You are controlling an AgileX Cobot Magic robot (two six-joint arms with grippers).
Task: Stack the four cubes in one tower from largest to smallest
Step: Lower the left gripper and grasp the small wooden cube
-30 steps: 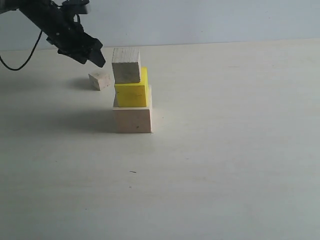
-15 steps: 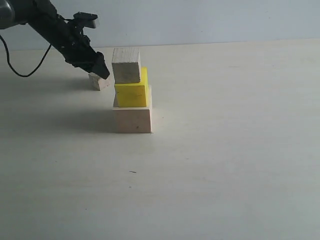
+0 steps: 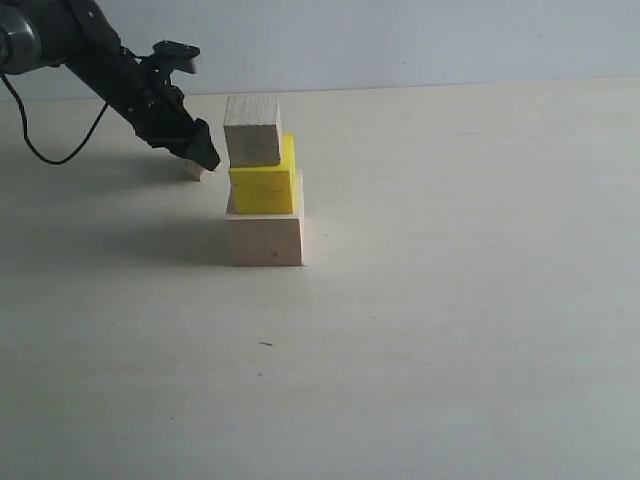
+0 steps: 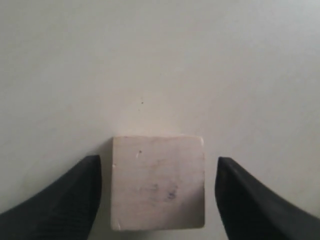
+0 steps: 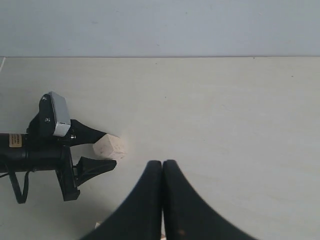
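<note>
Smallest cube (image 4: 158, 182) rests on the table (image 4: 160, 60) between the spread fingers (image 4: 60, 200) of the left gripper (image 4: 158, 165), a gap on each side. Right gripper (image 5: 162, 172) is closed, holding nothing. In the exterior view this cube lies near the tower (image 3: 264, 190), at its 10 o'clock: largest cube (image 3: 265, 240), yellow cube (image 3: 264, 188), small cube (image 3: 252, 131) on top

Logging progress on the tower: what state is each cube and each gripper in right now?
largest cube: on the table, base of the stack.
yellow cube: stacked on the largest cube.
third cube: stacked on the yellow cube.
smallest cube: lying on the table, not yet stacked.
left gripper: open, straddling the smallest cube, gaps on both sides.
right gripper: shut, empty.
</note>
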